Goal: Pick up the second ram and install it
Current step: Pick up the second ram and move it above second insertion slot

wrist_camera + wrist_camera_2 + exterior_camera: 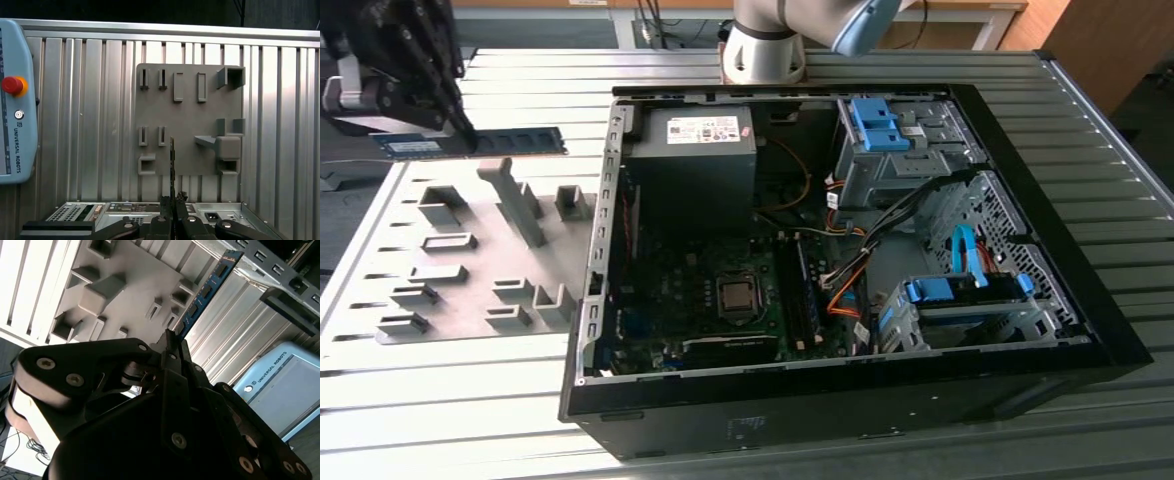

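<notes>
One stick, the second ram (494, 142), pinched near its middle in the pincer (172, 200), jaws closed tight on it, held clear above the grey holder plate (190, 122), 10 o'clock from the open PC case (854, 250) in the exterior view, ribbed metal surface (454, 400) underneath

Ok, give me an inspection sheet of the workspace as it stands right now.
Surface: slatted metal table bearing a grey holder plate and an open computer case.
Job's things: RAM stick gripped near its middle, outside the case, near the holder plate.
Clutter: nothing seen.
Grippers: gripper shut on the RAM stick.
Cables: orange and black cables inside the case.
Surroundings: teach pendant by the table; arm base at the case's far side in the exterior view.
</notes>
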`<state>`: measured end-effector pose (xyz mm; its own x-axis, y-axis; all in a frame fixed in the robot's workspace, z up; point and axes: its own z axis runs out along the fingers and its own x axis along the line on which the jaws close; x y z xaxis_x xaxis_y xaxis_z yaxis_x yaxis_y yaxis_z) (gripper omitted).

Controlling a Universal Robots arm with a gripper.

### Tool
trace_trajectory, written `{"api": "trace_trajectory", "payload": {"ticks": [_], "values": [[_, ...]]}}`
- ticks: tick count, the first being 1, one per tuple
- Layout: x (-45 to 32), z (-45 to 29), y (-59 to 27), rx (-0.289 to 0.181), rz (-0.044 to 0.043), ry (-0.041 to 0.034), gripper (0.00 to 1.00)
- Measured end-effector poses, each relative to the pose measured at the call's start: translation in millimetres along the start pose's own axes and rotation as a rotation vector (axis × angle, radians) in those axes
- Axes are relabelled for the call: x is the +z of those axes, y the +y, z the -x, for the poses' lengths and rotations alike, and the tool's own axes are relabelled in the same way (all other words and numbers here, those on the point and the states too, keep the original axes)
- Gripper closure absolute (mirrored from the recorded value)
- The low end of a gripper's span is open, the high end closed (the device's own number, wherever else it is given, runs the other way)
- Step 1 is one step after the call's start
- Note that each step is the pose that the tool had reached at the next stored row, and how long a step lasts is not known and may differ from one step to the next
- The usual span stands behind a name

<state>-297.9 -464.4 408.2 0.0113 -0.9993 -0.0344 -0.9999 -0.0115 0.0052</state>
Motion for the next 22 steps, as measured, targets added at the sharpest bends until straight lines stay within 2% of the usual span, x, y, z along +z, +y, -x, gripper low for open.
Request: {"api": "trace_trajectory", "payload": {"ticks": [22], "values": [[-0.4, -0.7, -64.3, 0.000, 0.0001, 0.0000, 0.86]]}}
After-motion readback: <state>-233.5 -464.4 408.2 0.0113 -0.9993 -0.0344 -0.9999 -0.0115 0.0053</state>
